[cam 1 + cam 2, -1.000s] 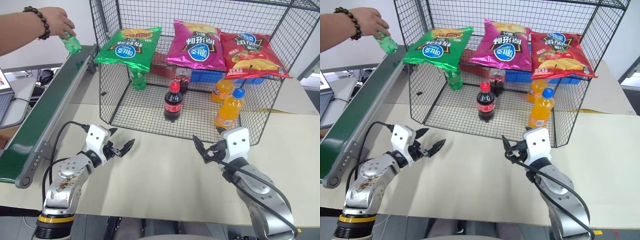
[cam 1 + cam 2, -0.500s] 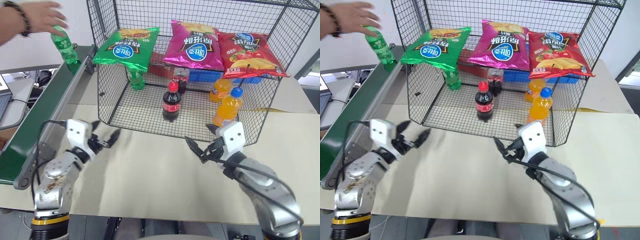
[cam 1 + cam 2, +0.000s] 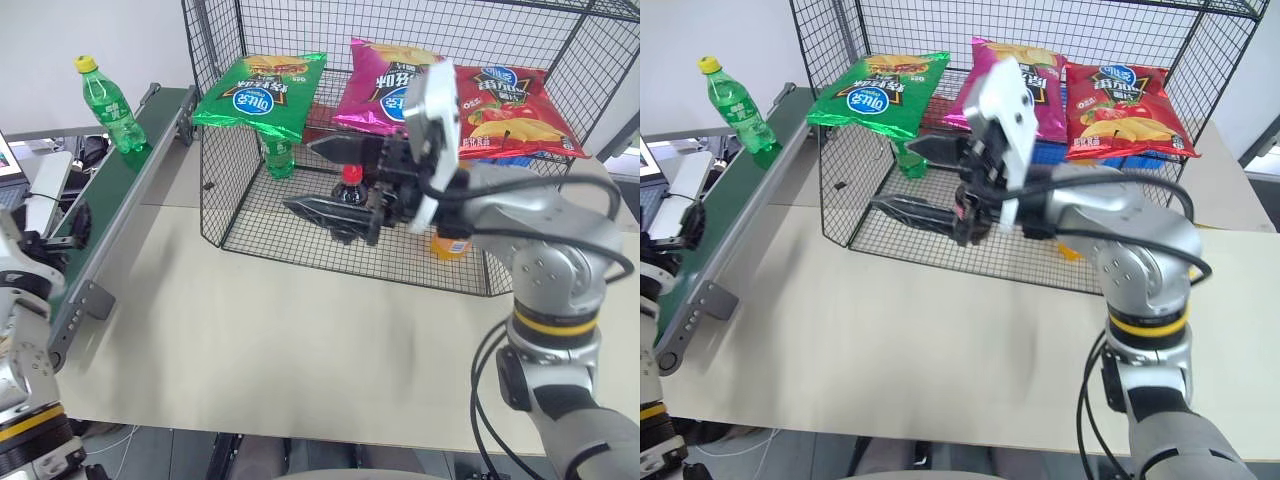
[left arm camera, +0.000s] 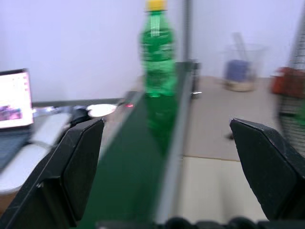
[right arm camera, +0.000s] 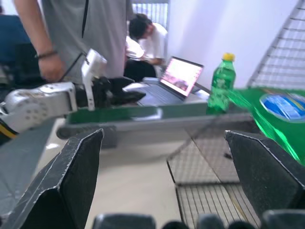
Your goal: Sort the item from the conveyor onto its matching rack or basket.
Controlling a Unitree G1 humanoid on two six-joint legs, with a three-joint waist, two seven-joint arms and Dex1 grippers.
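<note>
The green bottle [image 3: 107, 103] stands upright on the far end of the conveyor [image 3: 120, 195], along the pale bench [image 3: 300, 340] beside the wire cage [image 3: 400, 200]. Both the left pincer [image 4: 167, 157] and the right pincer [image 3: 325, 180] gape empty. People sit and stand by a laptop [image 5: 181, 76] beyond.

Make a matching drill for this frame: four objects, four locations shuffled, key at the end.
Objects:
1. green bottle
2. cola bottle
3. red chip bag
4. laptop

Locations:
A. slanted upper shelf of the cage
B. standing on the conveyor, far end
C. desk beyond the conveyor
D. cage's lower grid floor

Pairs: 1-B, 2-D, 3-A, 4-C
</note>
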